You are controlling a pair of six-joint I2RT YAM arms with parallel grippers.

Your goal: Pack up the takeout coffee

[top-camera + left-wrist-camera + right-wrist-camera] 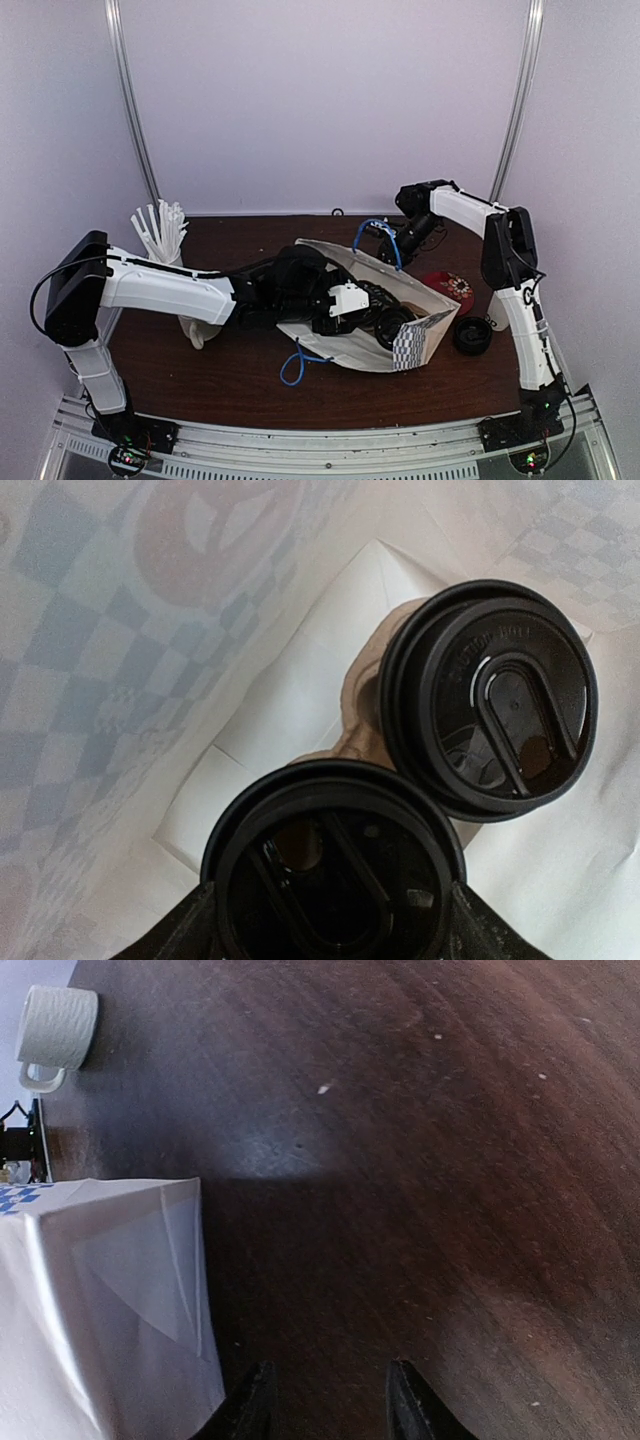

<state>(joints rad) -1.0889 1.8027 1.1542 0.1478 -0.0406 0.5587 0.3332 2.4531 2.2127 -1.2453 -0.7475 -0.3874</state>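
1. A white bag with a blue-checked panel and blue cord handles sat at the middle of the dark wooden surface. The left arm reached into it from the left.
2. Two cups with black lids were inside the bag. In the left wrist view only their lids showed, with the edges of the two lids touching.
3. The left pincer grasped the nearer cup. One dark finger pressed against each side of its lid.
4. The second cup stood just beyond and to the right of the held one. It was free of the fingers, and its sip flap faced the camera.
5. A tan piece lay between the two cups against the bag's white inner wall. What it was could not be told.
6. The right pincer hung at the far side of the bag, near one blue handle. Its fingers were parted, and only bare wood was visible between them.
7. A loose black lid lay on the surface just right of the bag. Whether a cup stood under it could not be told.
8. A red round item sat beyond that lid, beside the bag.
9. A mug lay on the near left part of the surface, and a cluster of white straws stood at the far left.
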